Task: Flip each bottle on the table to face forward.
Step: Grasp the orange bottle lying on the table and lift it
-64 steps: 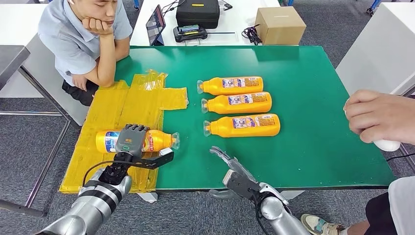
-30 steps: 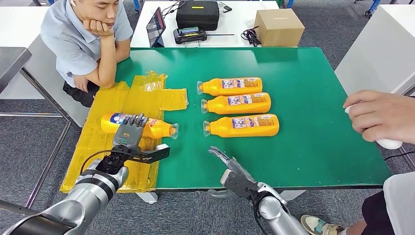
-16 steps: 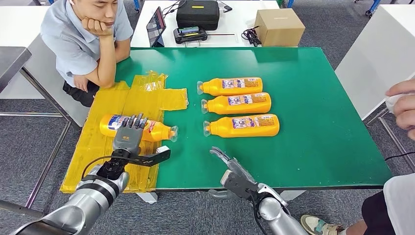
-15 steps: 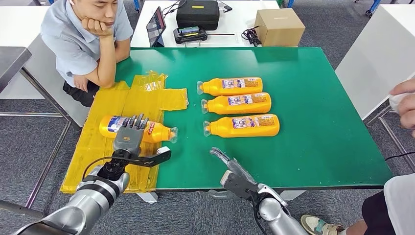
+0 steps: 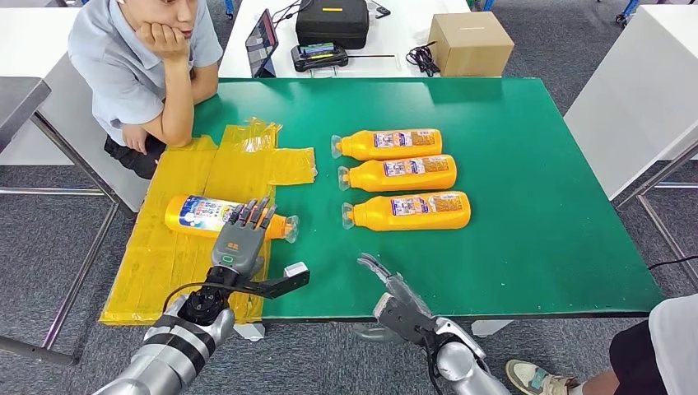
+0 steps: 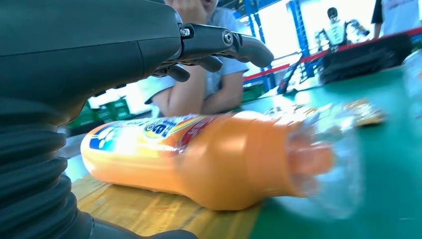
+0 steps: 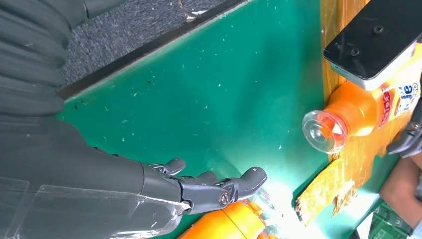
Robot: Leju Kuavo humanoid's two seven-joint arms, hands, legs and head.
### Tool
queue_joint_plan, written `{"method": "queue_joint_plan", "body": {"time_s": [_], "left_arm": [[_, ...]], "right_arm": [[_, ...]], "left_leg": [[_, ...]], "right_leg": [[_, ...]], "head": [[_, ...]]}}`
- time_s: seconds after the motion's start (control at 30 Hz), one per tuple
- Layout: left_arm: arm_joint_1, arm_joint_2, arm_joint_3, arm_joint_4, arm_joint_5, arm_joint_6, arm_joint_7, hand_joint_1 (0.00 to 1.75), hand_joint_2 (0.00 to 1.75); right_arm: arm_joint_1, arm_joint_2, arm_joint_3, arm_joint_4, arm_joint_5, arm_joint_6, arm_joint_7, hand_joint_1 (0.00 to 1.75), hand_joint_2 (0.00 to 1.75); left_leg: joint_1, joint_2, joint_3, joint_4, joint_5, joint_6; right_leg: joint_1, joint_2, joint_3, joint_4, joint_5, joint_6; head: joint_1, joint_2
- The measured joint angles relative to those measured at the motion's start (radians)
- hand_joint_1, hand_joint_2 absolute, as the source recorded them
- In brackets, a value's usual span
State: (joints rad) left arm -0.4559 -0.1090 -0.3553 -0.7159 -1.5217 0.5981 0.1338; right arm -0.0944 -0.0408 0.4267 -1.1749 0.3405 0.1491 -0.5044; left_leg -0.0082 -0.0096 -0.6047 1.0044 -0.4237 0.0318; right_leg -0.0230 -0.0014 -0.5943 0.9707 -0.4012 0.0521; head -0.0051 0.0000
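Observation:
An orange bottle point(image 5: 202, 216) lies on its side on the yellow taped patch point(image 5: 185, 169), its blue and white label up and its clear cap point(image 5: 291, 229) pointing right. My left hand point(image 5: 239, 244) hovers over its neck end with fingers spread, holding nothing; in the left wrist view the fingers point(image 6: 224, 42) arch above the bottle point(image 6: 199, 159) without touching it. Three more orange bottles point(image 5: 387, 145) point(image 5: 398, 173) point(image 5: 407, 211) lie in a row on the green table point(image 5: 535, 164), caps to the left. My right hand point(image 5: 395, 298) is open at the table's front edge.
A person point(image 5: 140, 66) sits leaning on the table's far left corner. Behind the green table a white table carries a black case point(image 5: 332, 20), a tablet point(image 5: 263, 37) and a cardboard box point(image 5: 471, 41). The right wrist view shows the bottle's cap point(image 7: 321, 132).
My left hand has let go of the bottle and drawn back toward me and to the right, fingers spreading. The person's hand at the right edge has left the picture.

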Motion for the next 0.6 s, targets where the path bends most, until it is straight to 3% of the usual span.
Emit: {"method": "queue_joint_plan", "body": {"time_s": [0.07, 0.17, 0.3, 0.4, 0.53, 0.6], "left_arm": [[0.024, -0.003, -0.001, -0.042, 0.024, -0.001, -0.019, 0.0, 1.75], [0.081, -0.005, -0.004, -0.142, 0.072, -0.004, -0.056, 0.0, 1.75], [0.191, -0.006, -0.018, -0.325, 0.149, 0.013, -0.103, 0.0, 1.75], [0.278, -0.012, -0.024, -0.449, 0.237, 0.042, -0.158, 0.0, 1.75], [0.365, -0.033, -0.027, -0.56, 0.408, 0.08, -0.26, 0.0, 1.75], [0.394, -0.047, -0.027, -0.591, 0.501, 0.093, -0.315, 0.0, 1.75]], "right_arm": [[0.011, 0.001, -0.006, -0.011, 0.001, -0.005, -0.001, 0.0, 0.0], [0.04, 0.002, -0.024, -0.051, 0.009, -0.028, -0.002, 0.0, 0.0], [0.098, 0.012, -0.062, -0.144, 0.021, -0.083, -0.008, 0.0, 1.75], [0.144, 0.026, -0.092, -0.224, 0.022, -0.125, -0.015, 0.0, 1.75], [0.191, 0.043, -0.126, -0.317, -0.004, -0.149, -0.029, 0.0, 0.0], [0.205, 0.05, -0.14, -0.35, -0.019, -0.152, -0.032, 0.0, 0.0]], "left_leg": [[0.0, 0.0, 0.0, 0.0, 0.0, 0.0], [0.0, 0.0, -0.001, 0.0, 0.0, 0.0], [0.0, 0.0, -0.002, 0.0, -0.001, 0.0], [0.0, 0.0, -0.002, 0.0, -0.002, 0.0], [0.0, 0.0, -0.003, 0.0, -0.002, 0.0], [0.0, 0.0, -0.003, 0.0, -0.002, 0.0]], "right_leg": [[0.0, 0.0, 0.0, 0.0, 0.0, 0.0], [0.0, 0.0, -0.001, 0.0, 0.0, 0.0], [0.0, 0.0, -0.002, 0.0, 0.0, 0.0], [0.0, 0.0, -0.003, 0.0, -0.001, 0.0], [0.0, 0.0, -0.003, -0.001, -0.001, 0.0], [0.0, 0.0, -0.003, -0.001, -0.001, 0.0]], "head": [[0.0, 0.0], [0.0, 0.0], [0.0, 0.0], [0.0, 0.0], [0.0, 0.0], [0.0, 0.0]]}}
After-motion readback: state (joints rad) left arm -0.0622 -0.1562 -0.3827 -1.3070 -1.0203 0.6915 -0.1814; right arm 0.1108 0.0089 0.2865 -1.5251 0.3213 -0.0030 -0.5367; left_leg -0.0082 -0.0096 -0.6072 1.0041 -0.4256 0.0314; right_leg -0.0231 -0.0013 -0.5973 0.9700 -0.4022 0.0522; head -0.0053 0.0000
